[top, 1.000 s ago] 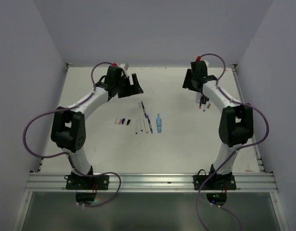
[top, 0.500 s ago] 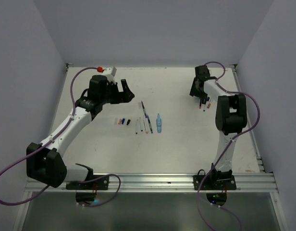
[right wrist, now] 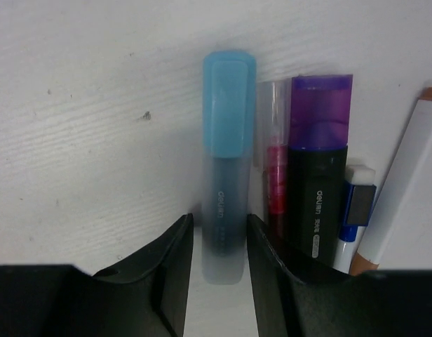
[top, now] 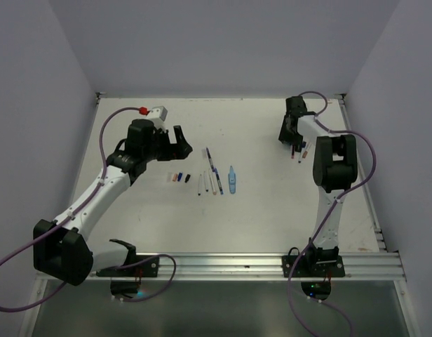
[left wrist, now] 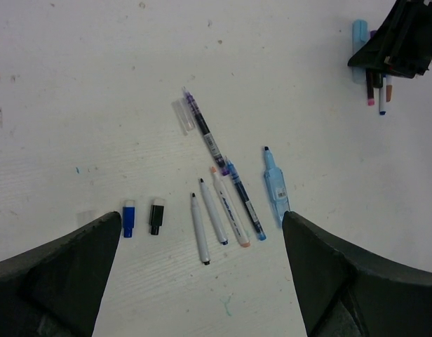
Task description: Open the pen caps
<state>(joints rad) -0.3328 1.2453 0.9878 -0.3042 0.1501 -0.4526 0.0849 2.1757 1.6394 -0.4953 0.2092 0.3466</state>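
Partway through, judging by the layout. Capped light-blue highlighter (right wrist: 226,175) lying flat on the table (top: 272,217), bracketed by the right gripper (right wrist: 217,221). Narrow stance, one finger just beside the barrel on each side. A sliver of table showing along one finger, so probably not yet pinching. Light-blue cap (right wrist: 228,105) sticking out past the fingertips, free to be pulled.

Next, most likely: close on the barrel, lift, and present the cap end to the other arm. Calls for a firm hold low on the barrel, clear of the cap.

Packed against one side of the highlighter: a red pen (right wrist: 275,165) under a clear cap, then a purple-capped marker (right wrist: 320,161), a small blue-and-white pen (right wrist: 356,203) and a white pen (right wrist: 405,182). Little room for the finger on that side, hence a risk of catching the red pen as well.

Well to the left of the highlighter: left gripper (left wrist: 202,219) spread wide, holding nothing, hovering above a row of uncapped pens (left wrist: 217,210). Beyond the row from the highlighter, a loose blue cap (left wrist: 128,219) and black cap (left wrist: 156,216).
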